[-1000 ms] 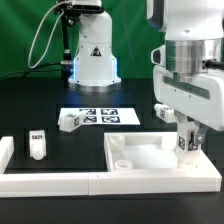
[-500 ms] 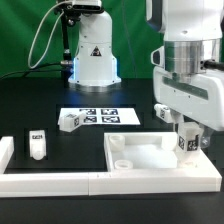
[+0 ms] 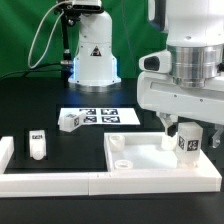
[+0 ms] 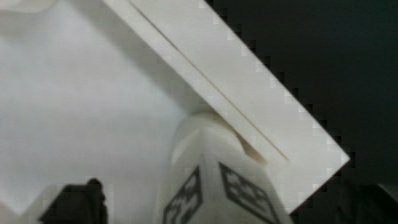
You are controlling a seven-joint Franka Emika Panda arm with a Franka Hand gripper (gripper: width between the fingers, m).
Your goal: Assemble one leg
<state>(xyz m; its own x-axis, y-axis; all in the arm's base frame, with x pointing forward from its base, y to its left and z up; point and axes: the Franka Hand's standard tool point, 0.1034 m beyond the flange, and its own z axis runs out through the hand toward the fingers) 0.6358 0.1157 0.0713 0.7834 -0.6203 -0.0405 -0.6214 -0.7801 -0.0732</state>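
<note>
The leg, a small white post with a black-and-white tag, stands upright in the near right corner of the large white slab on the exterior view's right. My gripper hangs over it, one finger on each side, with a gap showing between each finger and the leg. In the wrist view the leg rises at the slab's rim. One dark finger stands apart from it, with white slab between them. The gripper is open around the leg.
Three more legs are on the table: one lying on the exterior view's left, one lying by the marker board, one beyond the slab. A white wall runs along the front. The arm's base stands behind.
The gripper has turned about its vertical axis. The leg has stayed in the slab's corner. The other parts have not moved.
</note>
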